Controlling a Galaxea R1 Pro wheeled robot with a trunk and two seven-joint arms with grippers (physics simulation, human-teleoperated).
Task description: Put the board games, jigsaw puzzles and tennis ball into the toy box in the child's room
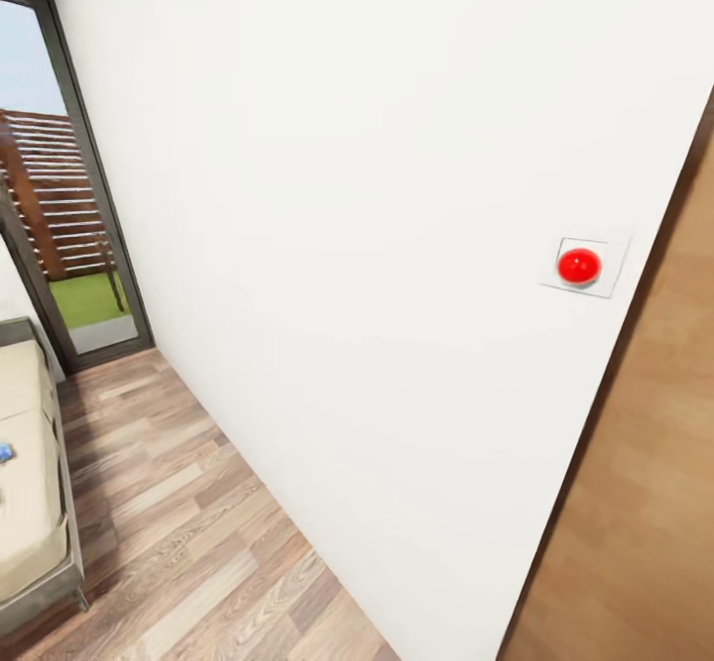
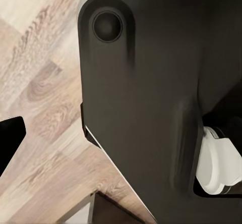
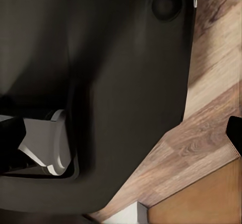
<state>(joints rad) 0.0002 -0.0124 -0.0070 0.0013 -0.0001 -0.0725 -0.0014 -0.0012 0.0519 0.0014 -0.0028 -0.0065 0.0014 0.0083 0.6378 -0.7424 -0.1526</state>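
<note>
Head view: white wall [image 1: 397, 195], wood-plank floor [image 1: 188, 532], bed [image 1: 30, 502].

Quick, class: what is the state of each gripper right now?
Left gripper: cannot be told; one dark fingertip over the wood-plank floor.
Right gripper: cannot be told; two dark fingertips visible.

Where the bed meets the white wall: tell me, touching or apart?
Apart. In the head view a strip of wood floor runs between the bed and the wall.
</note>
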